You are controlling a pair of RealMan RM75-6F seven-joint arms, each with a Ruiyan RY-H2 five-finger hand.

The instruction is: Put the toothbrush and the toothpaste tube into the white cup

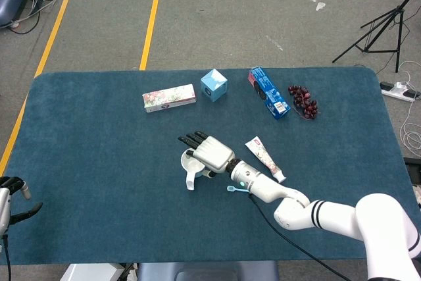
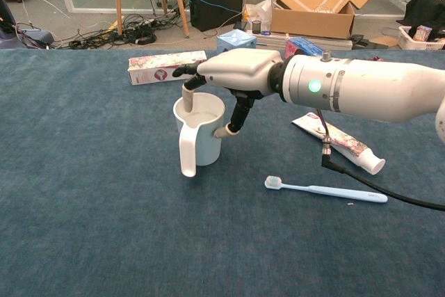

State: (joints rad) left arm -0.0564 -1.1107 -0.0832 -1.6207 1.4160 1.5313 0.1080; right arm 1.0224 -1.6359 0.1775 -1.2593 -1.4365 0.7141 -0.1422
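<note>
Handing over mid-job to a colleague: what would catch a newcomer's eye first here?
The right hand reaches over the white cup at mid-table, fingers dipping at its rim, thumb beside its wall. The toothbrush and toothpaste tube lie on the blue table to the cup's right, neither in it yet.

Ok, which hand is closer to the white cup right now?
Right. The right hand is directly over the white cup, fingers reaching across its rim and thumb beside its wall. The left hand sits far off at the table's near-left edge.
</note>
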